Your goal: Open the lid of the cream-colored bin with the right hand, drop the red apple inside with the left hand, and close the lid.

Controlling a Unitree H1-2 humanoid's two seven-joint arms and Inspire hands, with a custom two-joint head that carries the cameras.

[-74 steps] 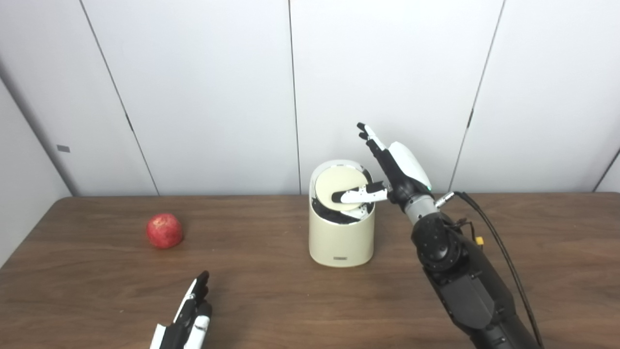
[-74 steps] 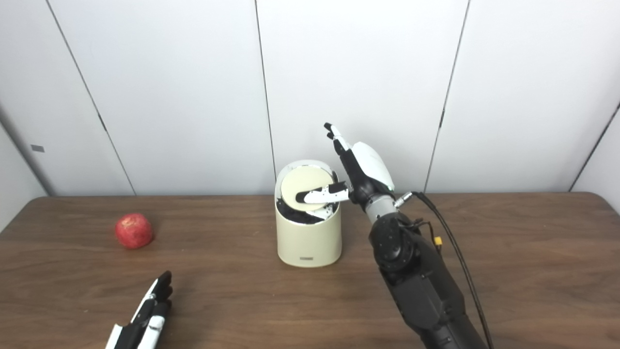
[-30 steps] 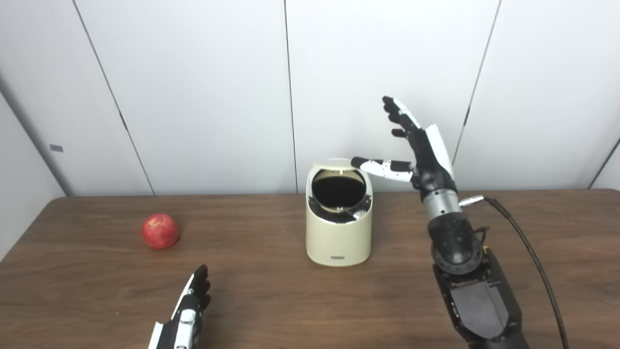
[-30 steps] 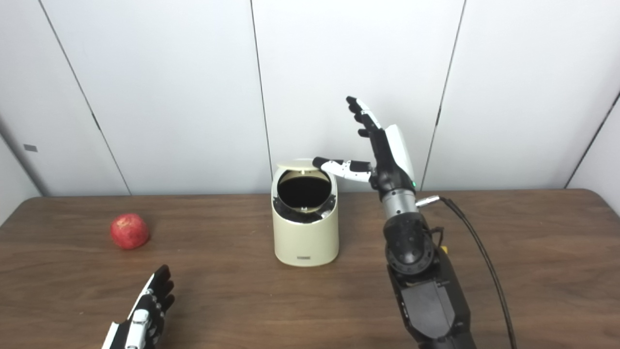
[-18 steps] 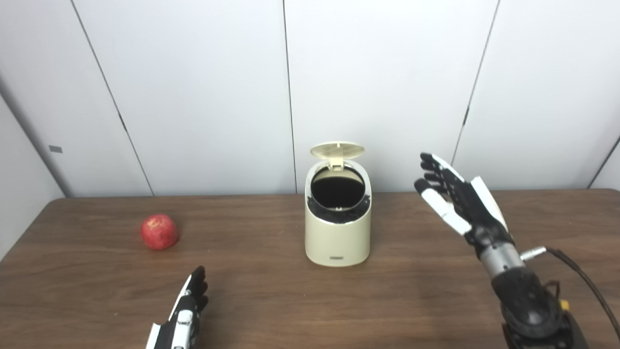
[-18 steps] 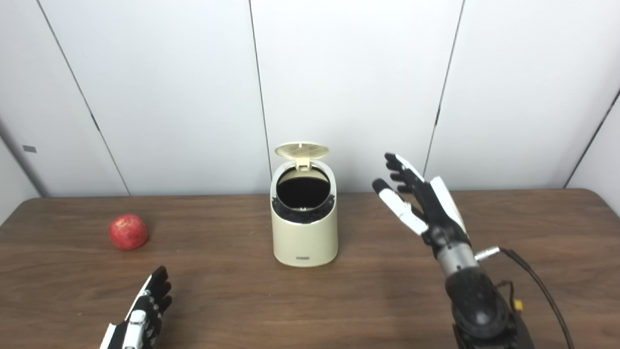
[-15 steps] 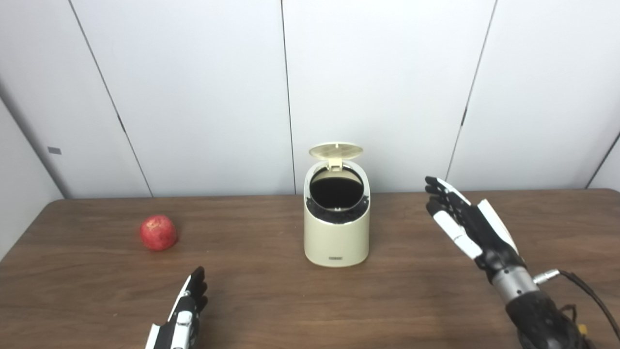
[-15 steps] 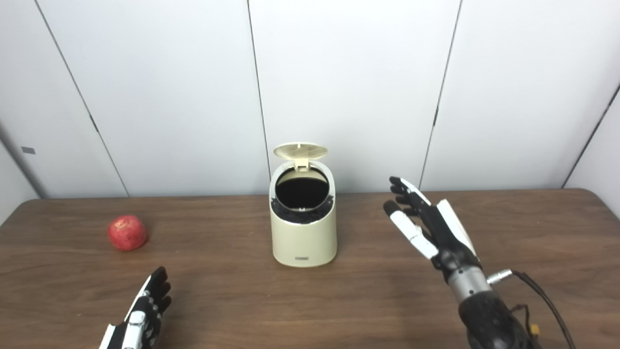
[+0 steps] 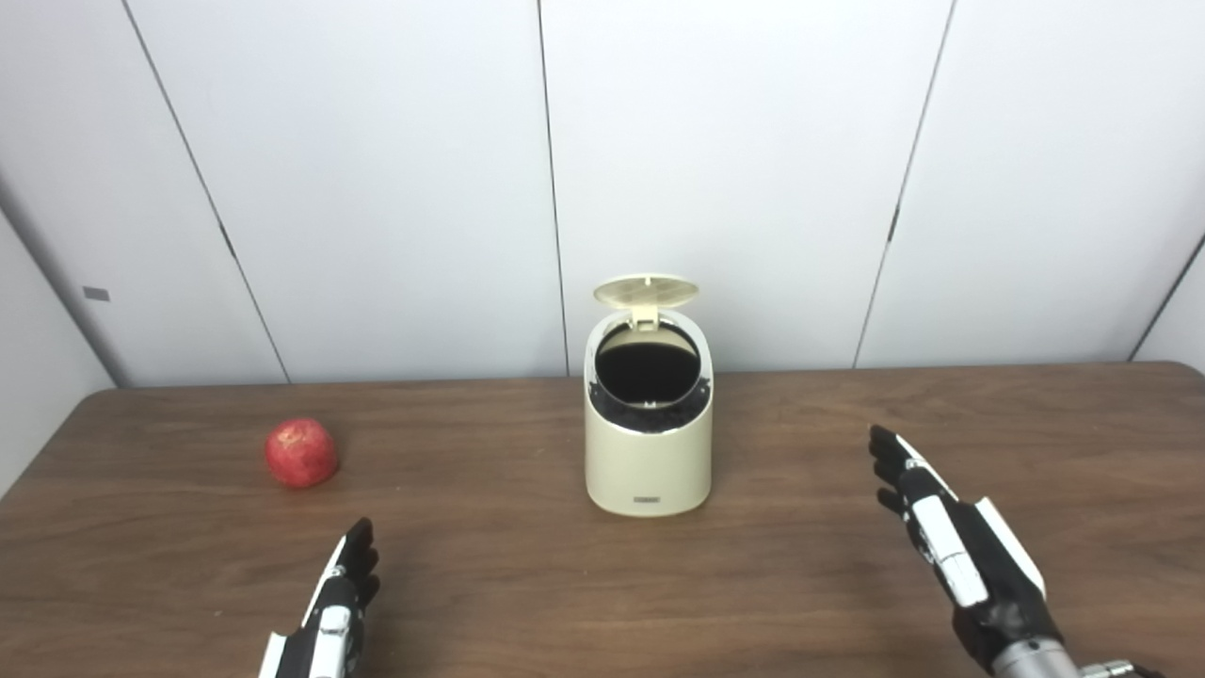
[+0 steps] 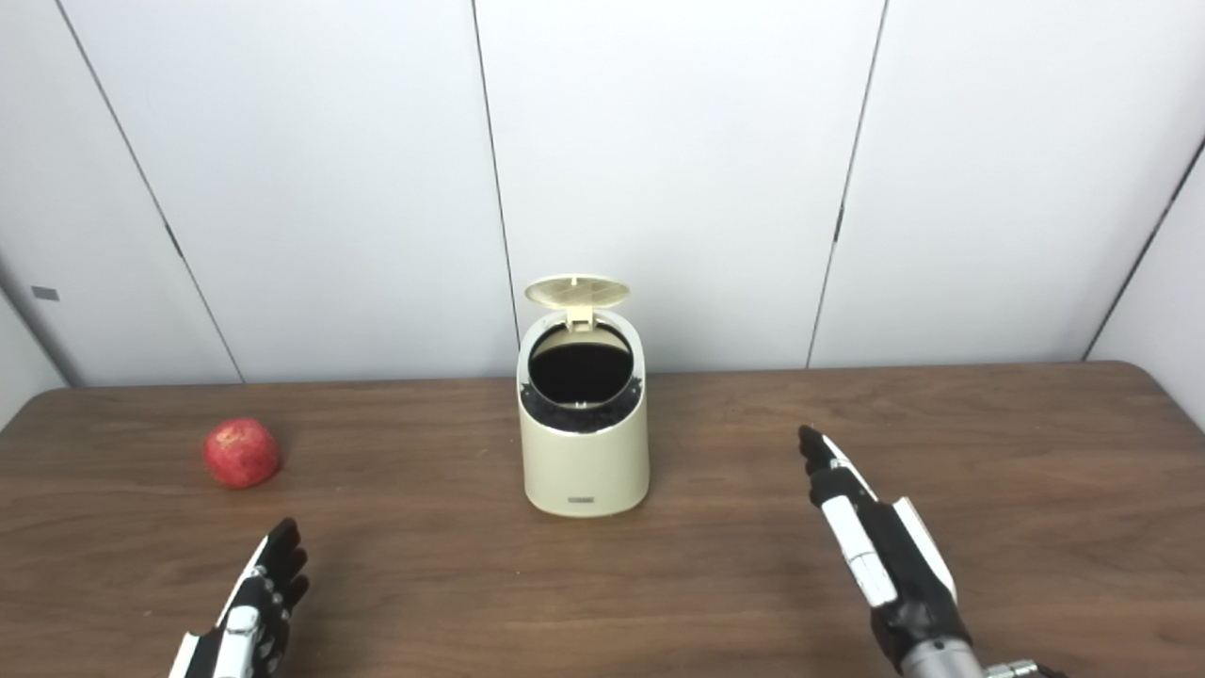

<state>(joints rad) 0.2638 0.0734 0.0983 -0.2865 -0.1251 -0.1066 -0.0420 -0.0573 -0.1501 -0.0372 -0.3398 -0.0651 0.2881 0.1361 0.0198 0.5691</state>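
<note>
The cream-colored bin (image 9: 648,452) stands mid-bench with its lid (image 9: 647,291) tipped up at 12 o'clock. The red apple (image 9: 300,453) lies at its 9 o'clock, well apart. Both robot hands are empty, fingers extended: left robot hand (image 9: 329,617) at 7 o'clock, right robot hand (image 9: 960,556) at 4 o'clock. The apple looks firm, smooth and prone to rolling; cup it around the widest part.

Cream bin (image 9: 648,466) stood upright mid-table, round lid (image 9: 647,290) flipped up at the back, dark inside showing. Red apple (image 9: 300,453) sat on the table well to the bin's left, apart from it.
</note>
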